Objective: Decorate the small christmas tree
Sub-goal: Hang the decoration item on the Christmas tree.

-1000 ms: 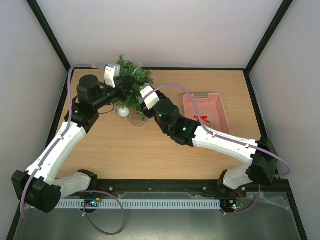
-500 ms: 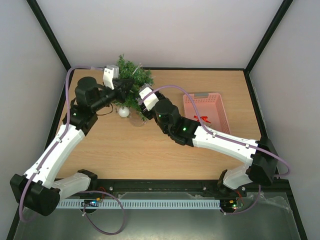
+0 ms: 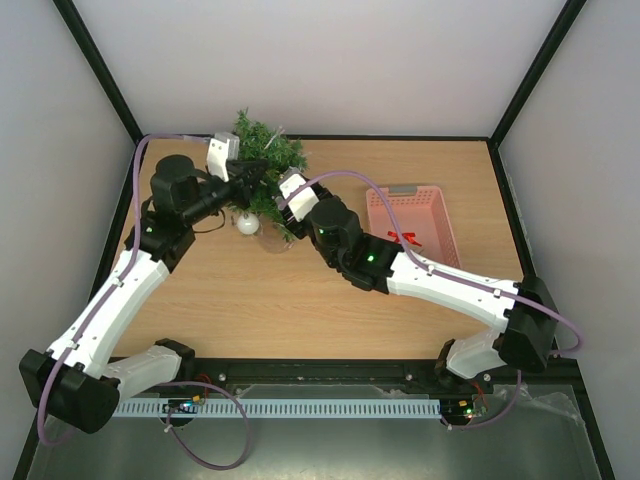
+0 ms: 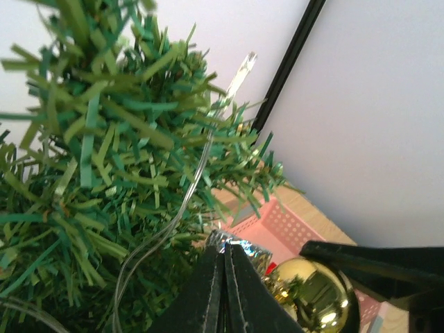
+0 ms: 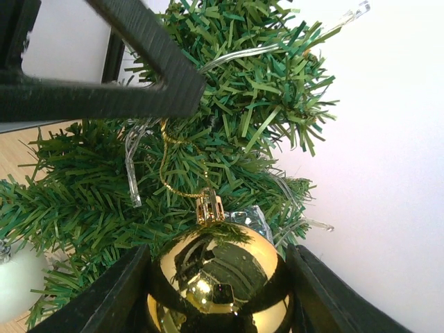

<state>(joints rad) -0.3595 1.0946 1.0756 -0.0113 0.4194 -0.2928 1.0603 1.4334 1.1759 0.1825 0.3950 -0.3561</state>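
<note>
The small christmas tree (image 3: 268,150) stands at the table's back left, strung with clear light wire (image 4: 198,173). My right gripper (image 5: 216,258) is shut on a shiny gold ball (image 5: 218,284), held against the tree's right side (image 5: 229,139). The ball's thin gold cord (image 5: 161,156) loops up from its cap into my left gripper (image 4: 223,248). That gripper reaches in from the left with its jaws pressed together on the cord. In the left wrist view the gold ball (image 4: 316,295) sits just right of the shut jaws.
A white ball (image 3: 247,222) hangs low on the tree's front, above a clear cup-like base (image 3: 272,238). A crinkled silver ornament (image 5: 253,218) sits in the branches behind the gold ball. The pink basket (image 3: 412,225), with something red inside, lies behind the right arm.
The left arm has shifted slightly to the left near the tree. Both grippers keep the same hold.
</note>
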